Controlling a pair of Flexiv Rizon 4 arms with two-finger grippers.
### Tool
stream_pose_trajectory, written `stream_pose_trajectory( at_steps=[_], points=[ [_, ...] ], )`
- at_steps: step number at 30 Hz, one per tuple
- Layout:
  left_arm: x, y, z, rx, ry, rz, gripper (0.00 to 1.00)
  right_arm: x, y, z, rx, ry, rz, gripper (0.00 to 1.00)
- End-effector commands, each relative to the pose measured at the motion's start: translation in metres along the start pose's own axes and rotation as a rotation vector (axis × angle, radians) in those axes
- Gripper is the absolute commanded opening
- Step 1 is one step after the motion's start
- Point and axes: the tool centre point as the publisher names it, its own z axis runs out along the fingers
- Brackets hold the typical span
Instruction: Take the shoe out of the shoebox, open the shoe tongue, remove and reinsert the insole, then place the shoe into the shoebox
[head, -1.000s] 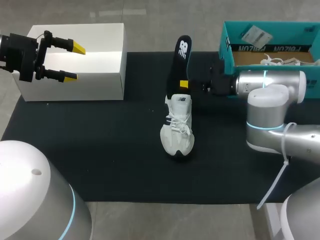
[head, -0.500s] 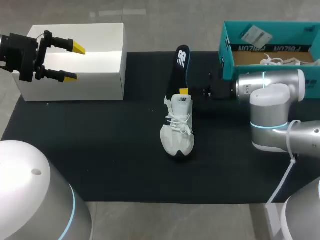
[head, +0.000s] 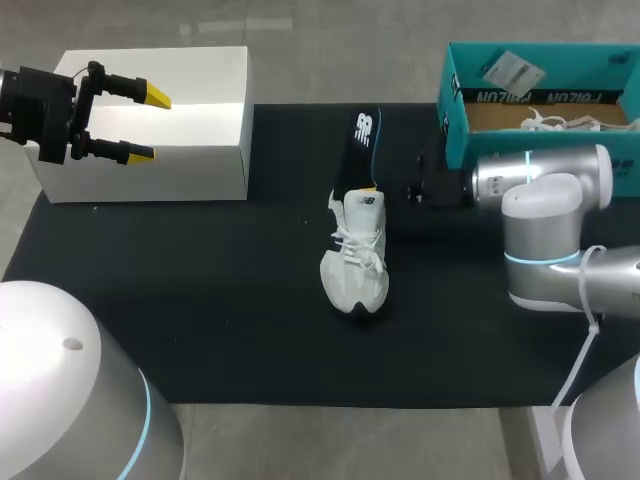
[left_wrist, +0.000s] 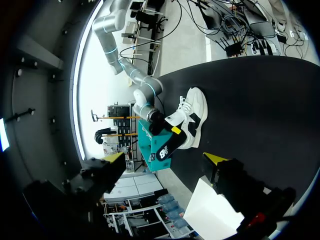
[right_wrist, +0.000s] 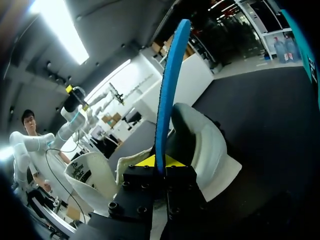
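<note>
Right hand (head: 370, 187): pinched on the black insole (head: 361, 140), whose lower end sits in the heel opening of the white shoe (head: 354, 255). The shoe lies on the bench (head: 200, 300), near the teal shoebox (head: 456, 110). Left hand (head: 147, 124): spread wide, holding nothing, over the white box (head: 200, 170). Versus 1 s ago: the insole is deeper in the shoe; my left hand is unmoved.

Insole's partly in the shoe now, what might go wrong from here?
The insole stands steeply in the shoe; pushed down, it may buckle or fold rather than lie flat. Nothing steadies the shoe: the left hand hangs open over the white box, so a push from the right hand may tip or slide it.
</note>
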Motion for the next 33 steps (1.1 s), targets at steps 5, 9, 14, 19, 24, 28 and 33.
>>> stream_pose_trajectory(
  at_steps=[5,9,14,19,24,28,33],
  points=[
    [0.0,0.0,0.0,0.0,0.003,0.0,1.0,0.005,-0.016,0.008,0.001,0.002,0.018,0.0],
    [0.0,0.0,0.0,0.0,0.003,0.0,1.0,0.005,-0.009,0.004,-0.004,-0.003,0.005,0.2],
    [0.0,0.0,0.0,0.0,0.003,0.0,1.0,0.004,0.008,0.0,-0.002,-0.007,-0.04,0.35],
    [0.0,0.0,0.0,0.0,0.003,0.0,1.0,0.003,0.026,-0.003,0.005,-0.007,-0.085,0.35],
    [0.0,0.0,0.0,0.0,0.003,0.0,1.0,0.001,0.04,-0.004,0.007,0.003,-0.115,0.36],
    [0.0,0.0,0.0,0.0,0.003,0.0,1.0,-0.001,0.048,-0.004,0.024,0.006,-0.137,0.04],
    [0.0,0.0,0.0,0.0,0.003,0.0,1.0,-0.001,0.042,-0.001,0.055,0.012,-0.118,0.0]
  ],
)
